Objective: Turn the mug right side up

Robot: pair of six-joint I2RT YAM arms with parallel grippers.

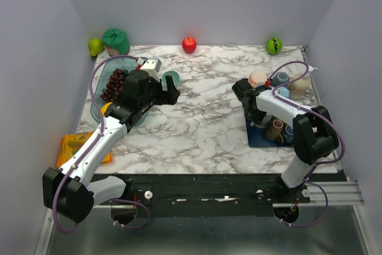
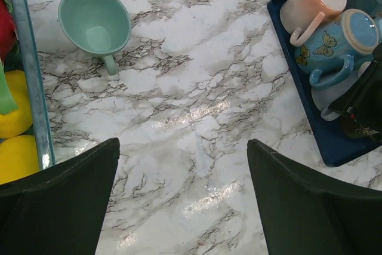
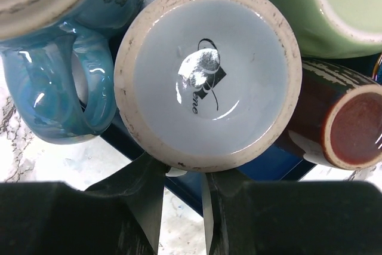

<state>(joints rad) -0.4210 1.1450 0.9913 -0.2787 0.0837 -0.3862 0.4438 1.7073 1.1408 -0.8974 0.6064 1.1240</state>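
Observation:
An upside-down white mug (image 3: 209,70) shows its pale base with a black logo, standing among other mugs on a dark blue tray (image 3: 262,165). My right gripper (image 3: 182,177) is part open around a white piece under the mug's rim, apparently its handle. In the top view the right gripper (image 1: 246,95) hangs over the tray's (image 1: 256,138) left end and hides this mug. My left gripper (image 2: 182,207) is open and empty above bare marble. In the top view the left gripper (image 1: 167,91) is beside a teal mug (image 1: 171,77) that stands upright.
A blue butterfly mug (image 3: 59,58), a green mug (image 3: 334,4) and a brown mug (image 3: 340,123) crowd the white one. A clear bin (image 1: 95,103) with grapes and fruit stands on the left. An apple (image 1: 189,44) and green toys line the back wall.

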